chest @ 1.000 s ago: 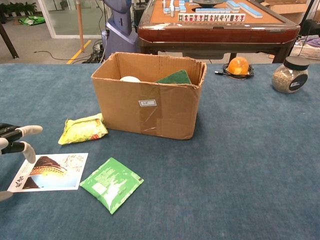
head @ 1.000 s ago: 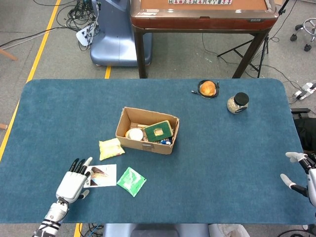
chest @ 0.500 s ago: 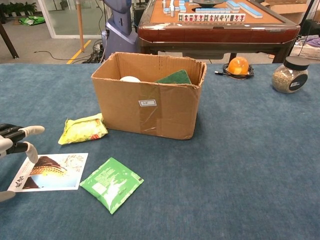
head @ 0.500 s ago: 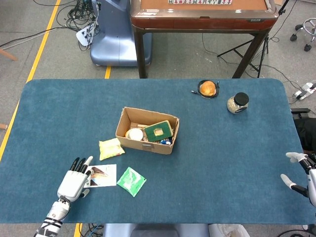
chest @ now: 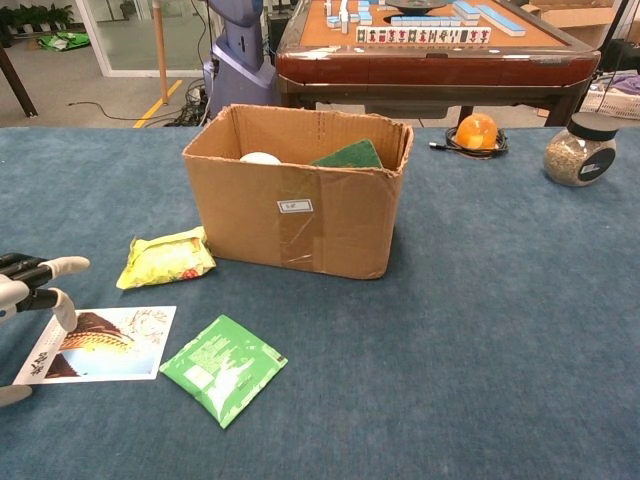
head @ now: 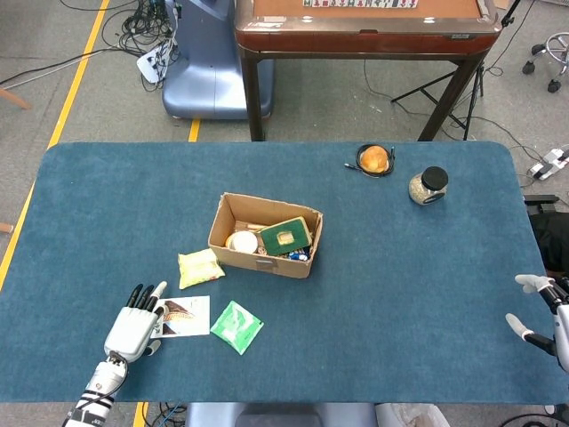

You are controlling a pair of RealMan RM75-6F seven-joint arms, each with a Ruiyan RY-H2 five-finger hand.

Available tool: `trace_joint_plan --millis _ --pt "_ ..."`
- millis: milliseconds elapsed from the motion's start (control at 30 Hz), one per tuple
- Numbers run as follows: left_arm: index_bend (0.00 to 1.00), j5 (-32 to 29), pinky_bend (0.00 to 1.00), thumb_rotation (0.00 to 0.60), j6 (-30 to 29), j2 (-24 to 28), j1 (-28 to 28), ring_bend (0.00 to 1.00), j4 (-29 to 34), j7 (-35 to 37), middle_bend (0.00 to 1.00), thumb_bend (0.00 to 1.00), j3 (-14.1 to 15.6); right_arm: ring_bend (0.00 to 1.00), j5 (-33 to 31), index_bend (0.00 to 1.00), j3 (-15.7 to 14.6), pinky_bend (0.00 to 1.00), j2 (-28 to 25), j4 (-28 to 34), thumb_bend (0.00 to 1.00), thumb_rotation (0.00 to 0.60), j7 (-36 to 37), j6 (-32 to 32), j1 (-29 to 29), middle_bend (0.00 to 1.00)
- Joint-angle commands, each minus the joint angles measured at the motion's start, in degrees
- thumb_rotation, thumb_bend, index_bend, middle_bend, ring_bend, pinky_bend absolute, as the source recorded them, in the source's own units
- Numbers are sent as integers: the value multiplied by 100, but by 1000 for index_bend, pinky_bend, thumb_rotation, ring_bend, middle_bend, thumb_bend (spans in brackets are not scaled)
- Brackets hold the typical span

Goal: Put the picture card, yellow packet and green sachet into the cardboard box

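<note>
The picture card lies flat on the blue table, front left of the cardboard box. My left hand hovers over the card's left edge with fingers apart and holds nothing. The yellow packet lies beside the box's left end. The green sachet lies right of the card. My right hand stays at the table's right edge, fingers apart and empty. The box holds a green item and a white round item.
A glass jar with a black lid and an orange ball on a black ring stand at the far right of the table. A brown mahjong table stands behind.
My left hand has drifted slightly to the right and lower over the card's left side. Nothing else has moved.
</note>
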State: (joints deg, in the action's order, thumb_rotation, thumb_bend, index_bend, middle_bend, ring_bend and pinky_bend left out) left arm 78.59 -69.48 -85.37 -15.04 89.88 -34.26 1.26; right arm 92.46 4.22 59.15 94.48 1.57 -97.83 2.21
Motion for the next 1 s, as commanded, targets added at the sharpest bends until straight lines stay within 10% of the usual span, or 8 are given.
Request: trace_joint_plan --millis 33,1000 --pt "363 -19 0 600 9 -14 -8 0 -19 10 0 153 1 359 0 389 2 416 1 2 49 600 -3 -4 3 480" --pt "376 -205 0 600 99 -82 -95 0 -150 -51 0 154 68 359 15 389 11 416 2 -18 49 600 25 -25 31 480"
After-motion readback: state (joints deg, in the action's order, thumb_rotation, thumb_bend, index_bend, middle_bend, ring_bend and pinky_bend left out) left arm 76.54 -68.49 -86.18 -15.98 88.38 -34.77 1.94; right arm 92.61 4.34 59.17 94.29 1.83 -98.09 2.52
